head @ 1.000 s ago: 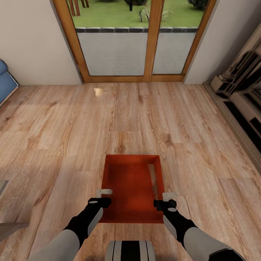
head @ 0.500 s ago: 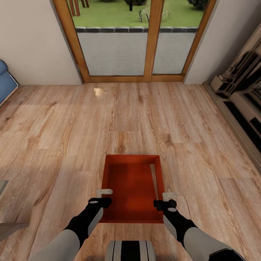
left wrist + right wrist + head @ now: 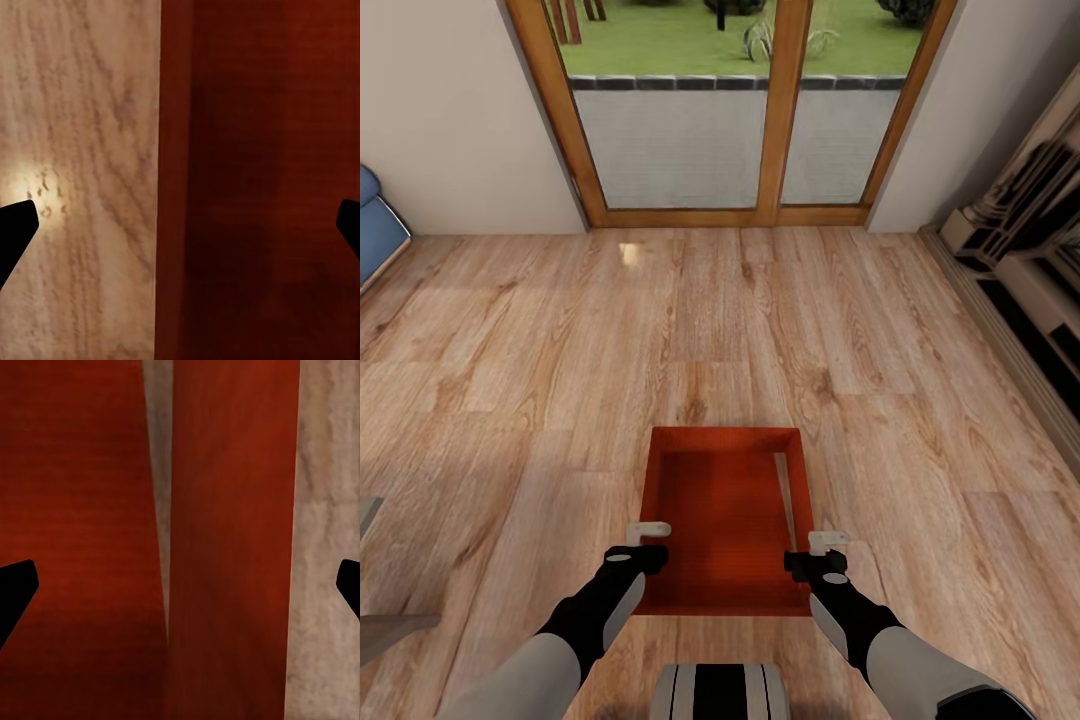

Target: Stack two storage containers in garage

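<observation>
The left gripper (image 3: pixel 648 527) hangs spread wide astride the left wall of the orange-red storage container (image 3: pixel 725 520), which sits on the living room's wood plank flooring (image 3: pixel 510 380). The right gripper (image 3: pixel 828 541), equally spread, straddles the right wall, probably readying a two-armed lift.

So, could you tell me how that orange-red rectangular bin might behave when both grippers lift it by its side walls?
The orange-red rectangular bin looks rigid: straight walls, so probably no sagging. Empty and lidless, it is likely light. Its smooth walls may slip, since the left gripper and right gripper straddle thin edges.
</observation>
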